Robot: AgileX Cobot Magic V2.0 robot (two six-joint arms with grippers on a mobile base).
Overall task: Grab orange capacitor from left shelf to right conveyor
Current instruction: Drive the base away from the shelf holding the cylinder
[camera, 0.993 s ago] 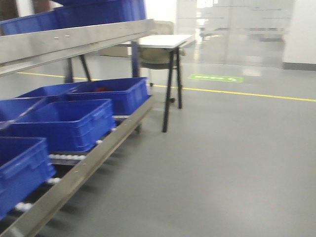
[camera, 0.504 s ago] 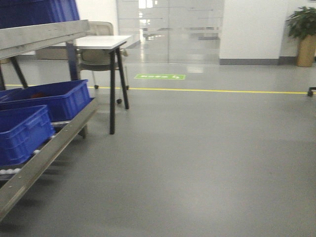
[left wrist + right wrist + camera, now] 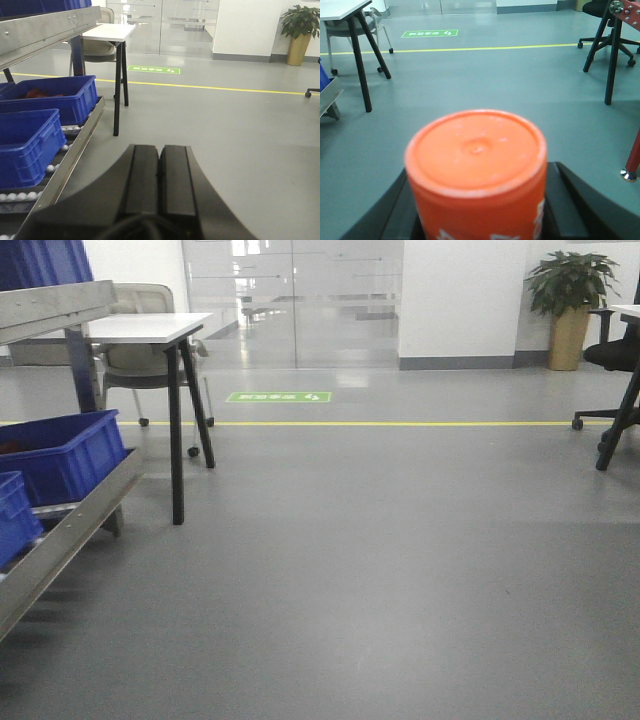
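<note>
1. Right pincer [image 3: 480, 212], in the right wrist view, pinched the orange capacitor [image 3: 476, 165] between its black fingers [image 3: 572, 200], one on each side of the cylinder.
2. It was a bright orange cylinder. Its flat round end, with a small dimple at the centre, faced the camera, and bits of white print showed low on its side.
3. That pincer pointed forward over the grey floor [image 3: 485, 75], carrying the capacitor in the air and well apart from the left shelf [image 3: 331, 97], of which only a steel corner showed at the left edge.
4. A red bolted piece of the right conveyor [image 3: 626, 11] sat in the top right corner, and a red leg [image 3: 634, 150] stood lower down.
5. Seen from the left wrist, the left pincer [image 3: 159, 155] had its two dark fingers pressed together with nothing between them, aimed out above the floor beside the shelf.
6. The shelf's steel beam crossed the upper left, with blue bins [image 3: 27, 140] on white rollers [image 3: 20, 196] below. The farther bin held something red [image 3: 37, 93].
7. In the front view, the shelf sat at the left edge with parts of a few bins, next to a white tabletop [image 3: 150, 327].
8. A second before, the shelf and several bins had filled the left half. The view had swung right, bringing in a potted plant [image 3: 570, 290] and an office chair [image 3: 615, 350].
</note>
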